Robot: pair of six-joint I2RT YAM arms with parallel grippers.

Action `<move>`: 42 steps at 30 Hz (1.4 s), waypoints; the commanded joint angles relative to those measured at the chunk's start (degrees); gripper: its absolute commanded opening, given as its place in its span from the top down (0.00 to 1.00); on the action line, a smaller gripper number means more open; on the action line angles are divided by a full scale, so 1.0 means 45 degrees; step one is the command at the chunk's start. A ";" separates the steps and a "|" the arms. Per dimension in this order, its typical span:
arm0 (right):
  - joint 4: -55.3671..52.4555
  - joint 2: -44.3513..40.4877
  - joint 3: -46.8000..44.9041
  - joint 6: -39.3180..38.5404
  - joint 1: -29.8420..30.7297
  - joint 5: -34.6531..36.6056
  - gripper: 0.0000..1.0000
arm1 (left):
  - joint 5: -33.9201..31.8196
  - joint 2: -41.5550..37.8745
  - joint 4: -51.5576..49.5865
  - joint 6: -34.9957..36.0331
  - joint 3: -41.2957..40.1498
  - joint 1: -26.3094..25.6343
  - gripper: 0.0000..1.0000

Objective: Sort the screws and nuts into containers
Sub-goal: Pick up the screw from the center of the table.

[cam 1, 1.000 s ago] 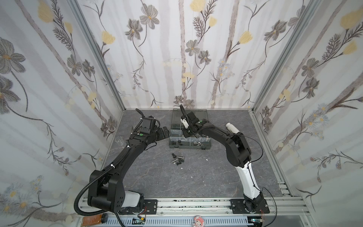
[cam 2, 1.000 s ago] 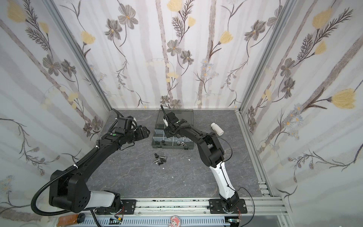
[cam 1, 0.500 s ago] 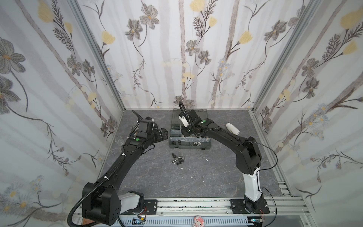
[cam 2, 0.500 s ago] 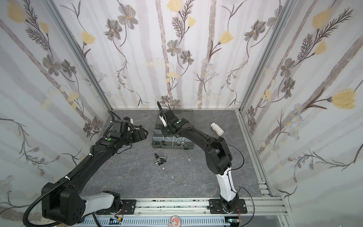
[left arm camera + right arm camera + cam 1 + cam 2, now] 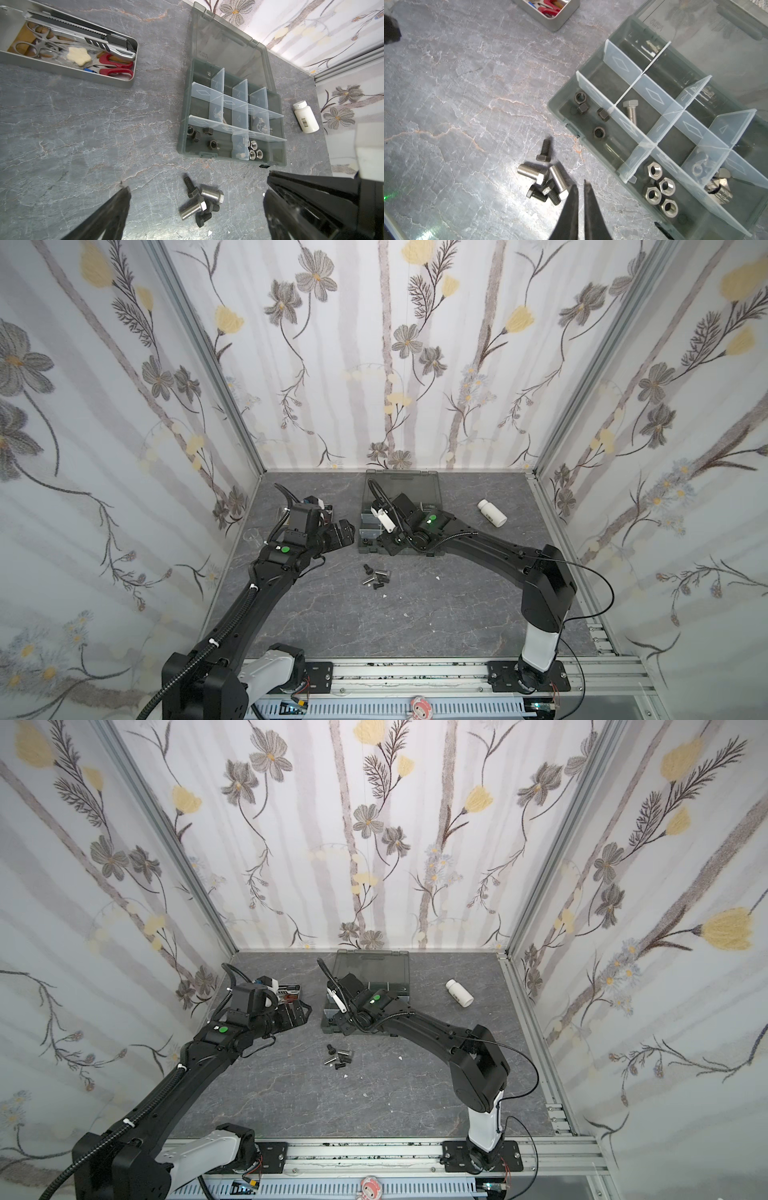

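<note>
Several loose screws [image 5: 201, 203], black and silver, lie in a small pile on the table in front of the organizer box [image 5: 182, 124]; both top views show the screws [image 5: 376, 574] [image 5: 338, 1057]. My left gripper [image 5: 197, 180] hangs open left of the box with nothing in it. My right gripper [image 5: 580, 185] is shut and empty, its tips beside the screws [image 5: 545, 182] near the box's front edge [image 5: 562, 110]. The containers hold black nuts [image 5: 589, 116], silver nuts [image 5: 658, 191], wing nuts [image 5: 708, 172] and one silver screw [image 5: 631, 110].
A steel tray [image 5: 62, 70] with scissors and a utility knife stands left of the box, behind my left arm. A white bottle [image 5: 491, 512] lies to the right of the box. The box's smoky lid [image 5: 374, 969] lies open toward the back wall.
My right gripper has closed its jaws and drawn back from over the box toward its front edge. The left arm has shifted only slightly, its gripper still open.
</note>
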 commanded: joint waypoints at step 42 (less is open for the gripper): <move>0.0958 0.3266 -0.0351 -0.0302 0.1000 0.0367 0.65 | -0.0893 -0.0225 -0.0158 -0.0191 -0.0278 -0.0013 0.00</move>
